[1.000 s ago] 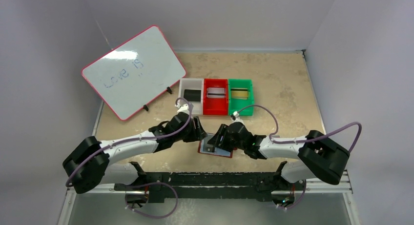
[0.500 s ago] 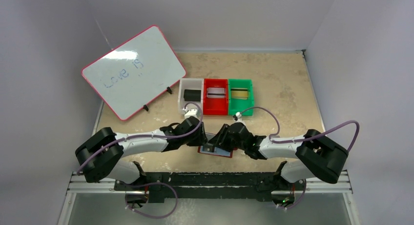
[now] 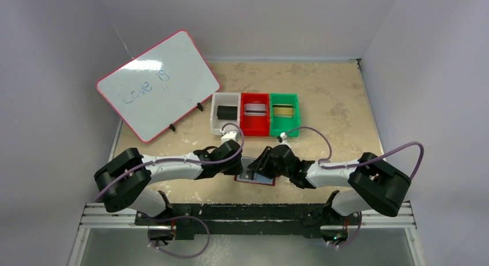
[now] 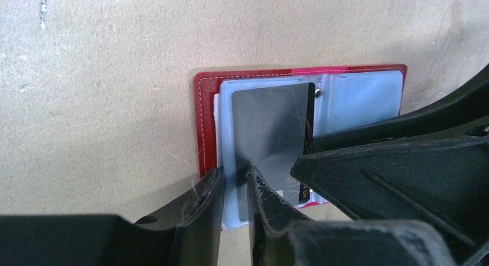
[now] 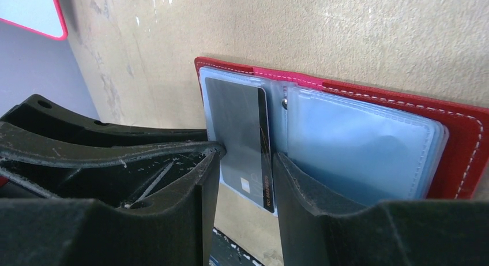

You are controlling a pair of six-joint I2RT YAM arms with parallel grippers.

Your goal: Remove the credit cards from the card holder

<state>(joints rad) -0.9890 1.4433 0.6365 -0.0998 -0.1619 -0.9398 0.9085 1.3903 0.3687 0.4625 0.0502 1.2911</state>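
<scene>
Two pincers now crowd the open card holder (image 3: pixel 259 181) at the near middle of the desk (image 3: pixel 323 93). The left pincer (image 3: pixel 236 161) has come down beside the right pincer (image 3: pixel 262 163).

From the left wrist, its fingers stand narrow astride the near edge of a dark grey credit card (image 4: pixel 268 133), with nothing visibly clamped.

From the right wrist, that pincer gapes slightly wider over the same card, beside the pale sleeves (image 5: pixel 357 145). A pull looks imminent.

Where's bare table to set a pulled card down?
Bare table right of the green bin, out to the right edge; also the strip behind the bins. Crowded near centre: left gripper and right gripper meet over the card holder.
</scene>
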